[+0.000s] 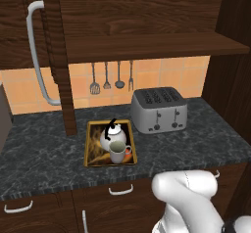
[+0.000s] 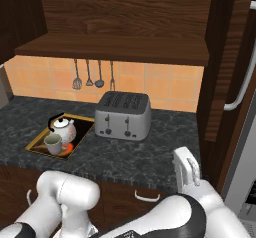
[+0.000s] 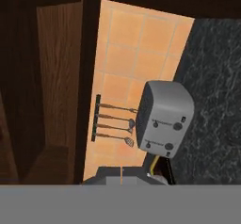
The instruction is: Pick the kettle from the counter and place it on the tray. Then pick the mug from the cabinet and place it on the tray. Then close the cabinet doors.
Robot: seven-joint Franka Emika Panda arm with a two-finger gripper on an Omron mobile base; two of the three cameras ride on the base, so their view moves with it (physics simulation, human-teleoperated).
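The white kettle (image 1: 112, 135) with its black arched handle stands on the gold-rimmed tray (image 1: 89, 149) on the dark marble counter (image 1: 44, 149). The off-white mug (image 1: 117, 152) stands on the same tray, just in front of the kettle. Both cabinet doors stand open: the left door (image 1: 61, 56) with its curved bar handle (image 1: 35, 51), and the right door (image 2: 220, 57). My gripper (image 2: 187, 163) is shut and holds nothing; it hangs over the counter's front edge, right of the toaster and near the right door. The kettle (image 2: 64, 127) and mug (image 2: 53, 143) lie far to its left.
A grey toaster (image 1: 159, 109) sits right of the tray. Utensils (image 1: 112, 78) hang on the orange tile wall. The bare cabinet shelf (image 1: 147, 46) runs above. The right door's handle (image 2: 242, 82) curves close to my hand. Drawers with silver handles (image 1: 121, 190) are below the counter.
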